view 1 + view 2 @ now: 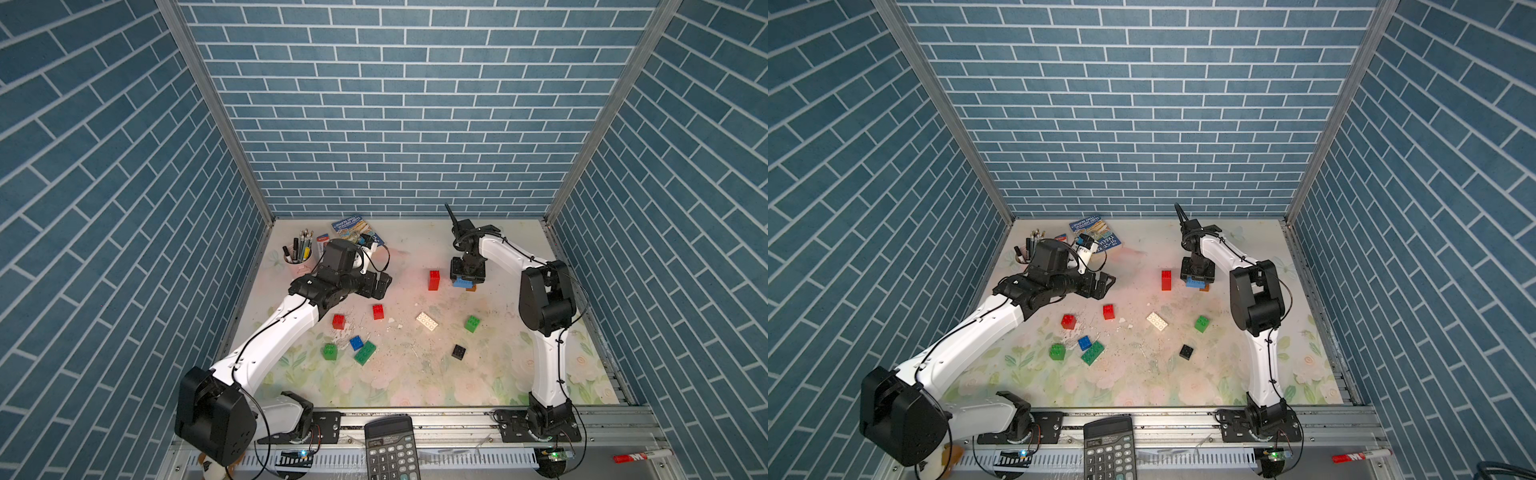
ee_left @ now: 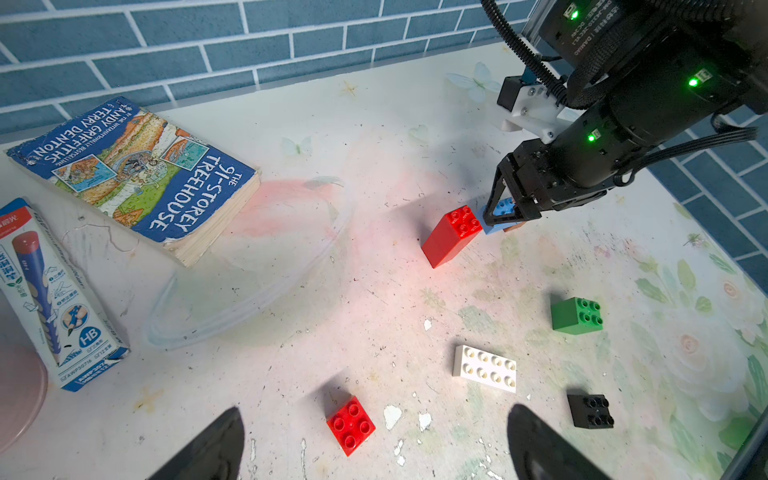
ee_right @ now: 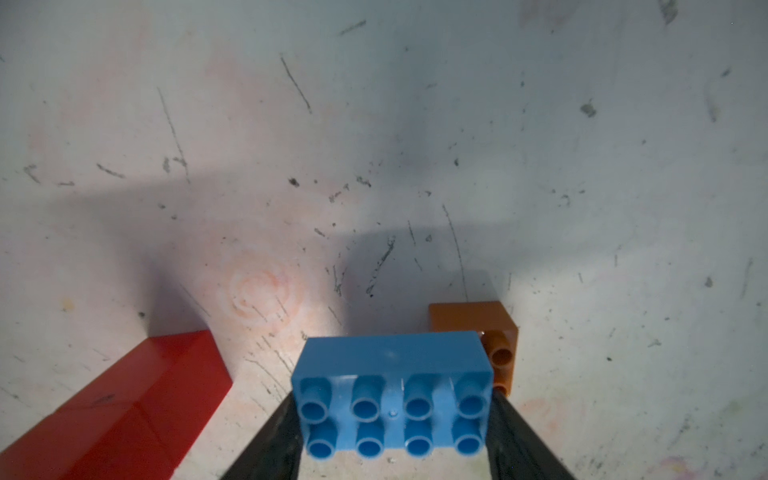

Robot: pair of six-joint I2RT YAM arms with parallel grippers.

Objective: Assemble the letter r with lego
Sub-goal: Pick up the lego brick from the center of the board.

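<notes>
Left gripper (image 1: 1105, 285) hovers aloft, jaws spread wide. Right gripper (image 1: 465, 281) points down, jaws clamping a blue oblong plastic brick (image 3: 390, 407).

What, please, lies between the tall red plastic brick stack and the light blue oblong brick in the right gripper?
Only bare, scuffed tabletop, clearest in the right wrist view.
</notes>
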